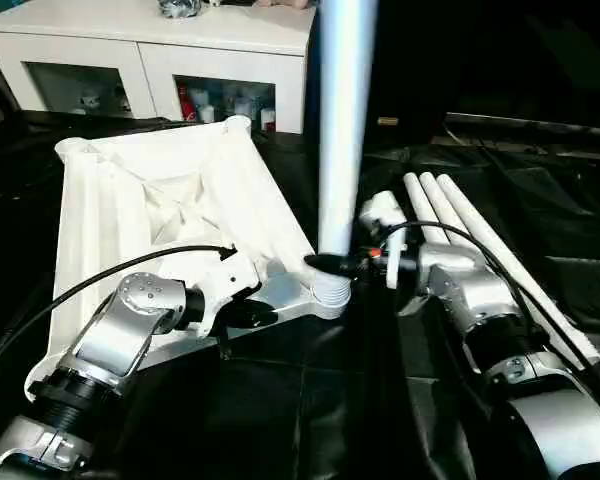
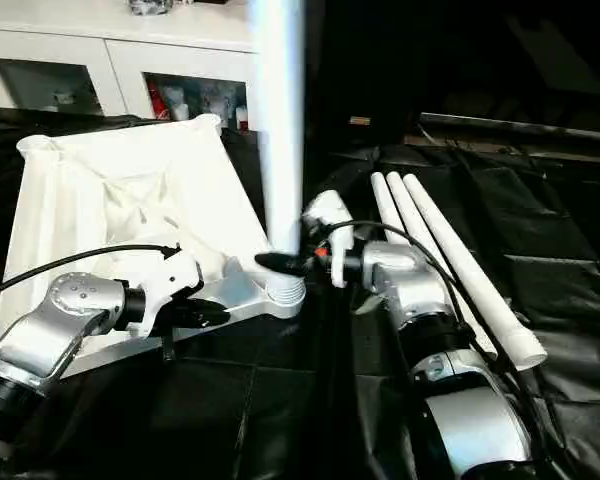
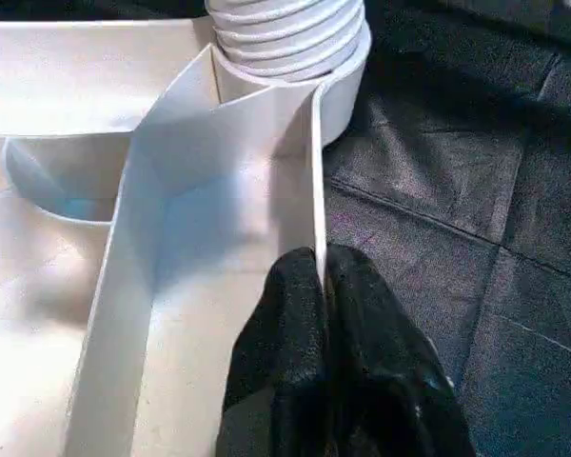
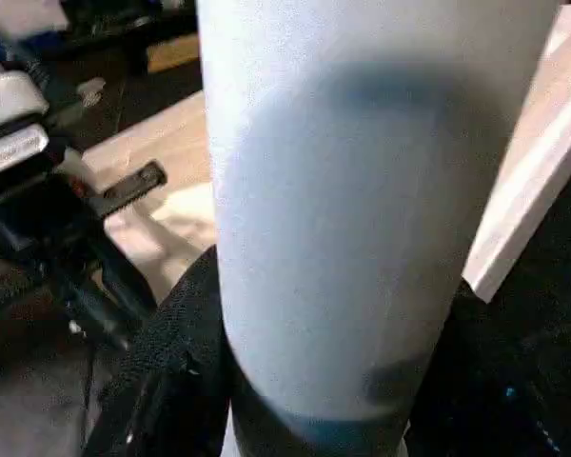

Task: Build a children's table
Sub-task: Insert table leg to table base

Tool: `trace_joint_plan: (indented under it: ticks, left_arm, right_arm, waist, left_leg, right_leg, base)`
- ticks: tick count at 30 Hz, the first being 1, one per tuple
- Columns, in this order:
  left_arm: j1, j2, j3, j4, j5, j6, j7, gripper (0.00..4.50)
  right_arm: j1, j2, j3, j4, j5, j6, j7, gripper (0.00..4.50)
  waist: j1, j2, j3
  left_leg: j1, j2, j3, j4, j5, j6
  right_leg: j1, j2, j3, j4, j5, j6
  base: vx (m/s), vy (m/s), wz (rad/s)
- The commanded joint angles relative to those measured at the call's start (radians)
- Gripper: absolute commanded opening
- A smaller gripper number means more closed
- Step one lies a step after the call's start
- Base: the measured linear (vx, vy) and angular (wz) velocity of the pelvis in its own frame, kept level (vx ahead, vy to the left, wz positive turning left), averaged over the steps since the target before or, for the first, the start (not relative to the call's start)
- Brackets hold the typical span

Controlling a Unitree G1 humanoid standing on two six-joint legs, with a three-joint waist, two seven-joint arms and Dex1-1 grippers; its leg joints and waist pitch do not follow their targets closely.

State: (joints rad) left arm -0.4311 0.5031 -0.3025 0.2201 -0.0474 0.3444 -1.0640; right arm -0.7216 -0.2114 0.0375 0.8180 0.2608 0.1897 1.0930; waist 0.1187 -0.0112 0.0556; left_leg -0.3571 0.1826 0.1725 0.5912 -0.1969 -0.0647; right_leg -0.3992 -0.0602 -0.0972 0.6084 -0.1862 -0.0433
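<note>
We are looking down over two silver robot arms at a white plastic rectangular tabletop (image 1: pixel 160 200), lying upside down with its ribbed underside facing up on a surface draped in black sheeting (image 1: pixel 310 400).

Our left hand (image 3: pixel 324 286) is pinching the thin upright rim of the tabletop's near edge, its two black fingers (image 3: pixel 276 333) pressed together on either side of the wall. We judge this grip is there to keep the light tabletop from sliding or turning while the leg is worked in.

Just beside it, at the near corner, a long tapered white round leg (image 1: pixel 342 120) is standing upright in the round corner socket (image 1: pixel 330 295). Ridged threads are showing at its base, so it does not look fully seated yet. Our right hand (image 1: pixel 332 264) is wrapping its black fingers around the leg low down, just above the socket, jaws spread to the leg's width. Holding it low probably keeps it upright for twisting.

Three more white legs (image 1: pixel 480 250) are lying side by side, touching, on the sheeting beyond our right arm, waiting their turn.

A white cabinet with glass doors (image 1: pixel 150 60) is standing behind the tabletop.
</note>
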Motion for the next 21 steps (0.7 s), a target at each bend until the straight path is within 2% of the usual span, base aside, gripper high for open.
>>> trace_joint_plan:
  ticks: [1, 5, 6, 8, 9, 11, 13, 14, 15, 18, 19, 21]
  left_arm:
    - [-0.04, -0.01, 0.018, -0.032, -0.03, -0.048, -0.015, 0.0]
    - [-0.045, -0.014, 0.019, -0.021, -0.025, -0.055, -0.005, 0.0]
    - [-0.048, -0.016, 0.02, -0.017, -0.023, -0.057, -0.001, 0.0]
    - [-0.053, -0.02, 0.022, -0.008, -0.02, -0.061, 0.004, 0.0]
    - [-0.055, -0.02, 0.022, -0.005, -0.019, -0.063, 0.005, 0.0]
    - [-0.058, -0.021, 0.023, -0.001, -0.017, -0.066, 0.004, 0.0]
    - [-0.059, -0.021, 0.022, 0.002, -0.016, -0.068, 0.002, 0.0]
    - [-0.06, -0.02, 0.02, 0.003, -0.014, -0.07, -0.001, 0.0]
    - [-0.062, -0.02, 0.019, 0.005, -0.013, -0.072, -0.003, 0.0]
    - [-0.065, -0.02, 0.017, 0.009, -0.011, -0.075, -0.006, 0.0]
    - [-0.066, -0.021, 0.016, 0.011, -0.011, -0.076, -0.007, 0.0]
    - [-0.067, -0.02, 0.013, 0.009, -0.01, -0.077, -0.012, 0.0]
  right_arm:
    - [0.059, -0.017, -0.02, 0.026, -0.006, 0.026, -0.047, 1.89]
    - [0.101, -0.014, -0.034, -0.009, -0.001, 0.02, -0.069, 1.89]
    - [0.121, -0.01, -0.039, -0.028, 0.002, 0.014, -0.078, 1.89]
    - [0.17, 0.001, -0.04, -0.073, -0.005, -0.02, -0.117, 1.89]
    - [0.186, 0.004, -0.038, -0.093, -0.007, -0.026, -0.125, 1.89]
    - [0.224, 0.009, -0.018, -0.143, -0.034, -0.066, -0.151, 1.89]
    - [0.242, 0.011, -0.002, -0.18, -0.052, -0.08, -0.166, 1.89]
    - [0.245, 0.012, 0.01, -0.201, -0.06, -0.075, -0.167, 1.89]
    - [0.245, 0.008, 0.031, -0.22, -0.074, -0.07, -0.165, 1.89]
    - [0.244, 0.003, 0.059, -0.239, -0.091, -0.062, -0.161, 1.89]
    - [0.24, 0.0, 0.073, -0.241, -0.1, -0.054, -0.156, 1.89]
    - [0.228, -0.009, 0.112, -0.229, -0.122, -0.036, -0.135, 1.89]
  waist:
    - [-0.001, 0.007, -0.068]
    - [0.001, 0.007, -0.068]
    - [0.004, 0.012, -0.068]
    - [0.006, 0.011, -0.067]
    - [0.006, 0.014, -0.067]
    - [0.006, 0.017, -0.066]
    - [0.005, 0.013, -0.065]
    - [0.003, 0.019, -0.063]
    - [0.004, 0.02, -0.063]
    - [0.0, 0.019, -0.063]
    - [0.0, 0.015, -0.063]
    - [-0.001, 0.015, -0.064]
  left_leg:
    - [0.008, 0.06, -0.013, -0.065, -0.101, 0.052]
    - [0.006, 0.058, -0.014, -0.066, -0.111, 0.047]
    - [0.009, 0.059, -0.015, -0.067, -0.119, 0.043]
    - [0.011, 0.06, -0.014, -0.068, -0.129, 0.035]
    - [0.011, 0.059, -0.016, -0.07, -0.133, 0.03]
    - [0.01, 0.059, -0.018, -0.071, -0.146, 0.022]
    - [0.009, 0.056, -0.018, -0.073, -0.162, 0.017]
    - [0.012, 0.056, -0.018, -0.074, -0.179, 0.013]
    - [0.011, 0.056, -0.02, -0.074, -0.184, 0.01]
    - [0.009, 0.056, -0.02, -0.075, -0.18, 0.009]
    - [0.01, 0.056, -0.019, -0.074, -0.179, 0.01]
    - [0.009, 0.056, -0.019, -0.073, -0.169, 0.015]
  right_leg:
    - [0.056, -0.098, 0.067, -0.062, -0.143, -0.209]
    - [0.057, -0.099, 0.066, -0.066, -0.171, -0.196]
    - [0.055, -0.1, 0.066, -0.068, -0.187, -0.191]
    - [0.052, -0.1, 0.068, -0.071, -0.196, -0.181]
    - [0.053, -0.098, 0.067, -0.071, -0.193, -0.179]
    - [0.054, -0.098, 0.066, -0.072, -0.203, -0.172]
    - [0.056, -0.099, 0.066, -0.075, -0.229, -0.165]
    - [0.052, -0.098, 0.067, -0.081, -0.253, -0.158]
    - [0.055, -0.099, 0.067, -0.08, -0.269, -0.154]
    - [0.055, -0.098, 0.067, -0.08, -0.265, -0.151]
    - [0.055, -0.097, 0.067, -0.081, -0.263, -0.15]
    - [0.055, -0.096, 0.067, -0.077, -0.248, -0.156]
  base:
    - [0.0, 0.0, 0.0]
    - [0.0, 0.0, 0.0]
    - [0.0, 0.0, 0.0]
    - [0.0, 0.0, 0.0]
    - [0.0, 0.0, 0.0]
    - [0.0, 0.0, 0.0]
    - [0.0, 0.0, 0.0]
    - [0.0, 0.0, 0.0]
    - [0.0, 0.0, 0.0]
    - [0.0, 0.0, 0.0]
    - [0.0, 0.0, 0.0]
    - [0.0, 0.0, 0.0]
